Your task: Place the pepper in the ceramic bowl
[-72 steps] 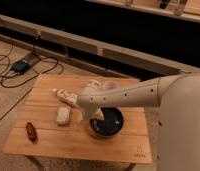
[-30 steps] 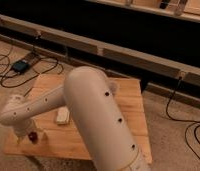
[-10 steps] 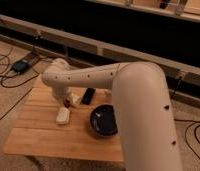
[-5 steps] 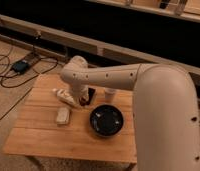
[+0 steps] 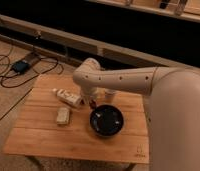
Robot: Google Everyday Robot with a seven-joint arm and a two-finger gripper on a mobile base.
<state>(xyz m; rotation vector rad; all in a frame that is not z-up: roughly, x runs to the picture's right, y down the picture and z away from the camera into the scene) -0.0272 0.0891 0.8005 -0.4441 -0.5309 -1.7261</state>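
Observation:
The black ceramic bowl point(image 5: 107, 121) sits on the wooden table point(image 5: 43, 137), right of centre. My gripper point(image 5: 92, 103) hangs from the white arm point(image 5: 123, 80) just above the bowl's left rim. It is shut on the pepper point(image 5: 93, 105), which shows only as a small dark red spot at the fingertips. The bowl looks empty.
A pale whitish block point(image 5: 63, 115) lies left of the bowl. A white bottle point(image 5: 68, 96) lies on its side behind the block. A small white object point(image 5: 110, 93) stands behind the bowl. Cables and a power brick point(image 5: 20, 65) lie on the floor at the left.
The arm has swung from the table's front left, where the pepper lay, rightward to the bowl's left rim. The pepper is gone from the table.

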